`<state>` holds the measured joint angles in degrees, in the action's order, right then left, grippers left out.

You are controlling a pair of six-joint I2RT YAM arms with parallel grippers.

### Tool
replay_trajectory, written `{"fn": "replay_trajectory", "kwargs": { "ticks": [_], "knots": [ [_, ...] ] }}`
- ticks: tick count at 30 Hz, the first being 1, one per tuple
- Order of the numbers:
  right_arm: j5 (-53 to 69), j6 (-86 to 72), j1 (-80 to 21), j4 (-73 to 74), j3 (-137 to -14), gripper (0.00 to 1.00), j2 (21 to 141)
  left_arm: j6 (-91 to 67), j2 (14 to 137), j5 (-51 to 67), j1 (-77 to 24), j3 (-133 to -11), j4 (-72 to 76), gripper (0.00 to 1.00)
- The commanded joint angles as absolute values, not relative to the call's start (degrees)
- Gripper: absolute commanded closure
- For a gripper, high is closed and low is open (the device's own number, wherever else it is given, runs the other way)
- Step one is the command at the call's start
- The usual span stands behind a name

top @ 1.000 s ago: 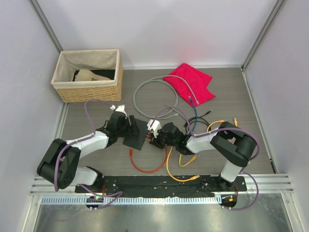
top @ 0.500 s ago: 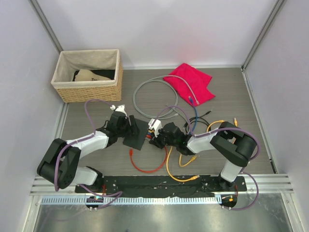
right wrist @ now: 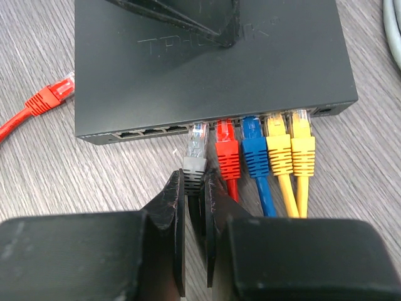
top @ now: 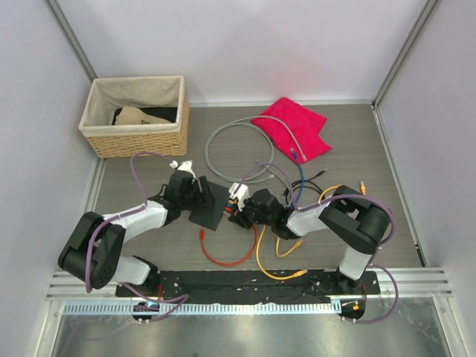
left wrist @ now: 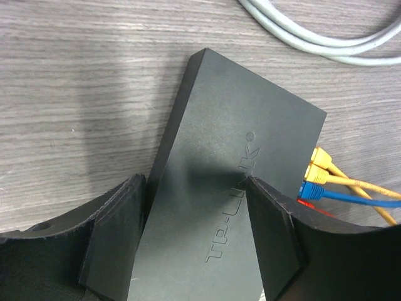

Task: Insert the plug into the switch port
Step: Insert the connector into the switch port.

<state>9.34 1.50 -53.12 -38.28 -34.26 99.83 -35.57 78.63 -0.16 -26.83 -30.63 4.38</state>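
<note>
The switch is a flat dark grey box lying on the table, also seen in the top view. Red, blue and two yellow plugs sit in its front row of ports. My right gripper is shut on the grey boot of the plug. The plug's clear tip is at the mouth of the port just left of the red one. My left gripper stands open over the switch, one finger beside its back edge and the other finger over its top face.
A wicker basket stands at the back left and a red cloth at the back right. A grey cable coil lies behind the switch. A loose red cable and yellow cables trail near the front; the loose red plug lies in front of the switch.
My right gripper has edged slightly toward the switch with the plug. The left gripper and the switch have not visibly moved.
</note>
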Motion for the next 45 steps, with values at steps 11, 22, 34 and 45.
{"fn": "replay_trajectory", "kwargs": {
  "ticks": [11, 22, 34, 45],
  "knots": [
    [9.3, 1.7, -53.3, -45.0, -37.3, 0.99, 101.2, -36.9, 84.2, 12.7, -27.7, -29.2, 3.3, 0.30],
    [4.2, 1.6, -53.3, -48.6, -42.0, 0.99, 102.9, -38.9, 81.9, 14.7, -32.1, -27.3, 3.7, 0.34],
    [6.5, 1.7, -54.8, -42.3, -45.4, 0.85, 102.9, -38.8, 81.3, -3.8, -36.6, -32.2, -8.7, 0.41],
    [2.7, 2.1, -54.8, -19.8, -44.9, 0.60, 94.5, -41.1, 84.4, -16.3, -34.9, -36.7, -18.2, 0.43]
  ]
}}
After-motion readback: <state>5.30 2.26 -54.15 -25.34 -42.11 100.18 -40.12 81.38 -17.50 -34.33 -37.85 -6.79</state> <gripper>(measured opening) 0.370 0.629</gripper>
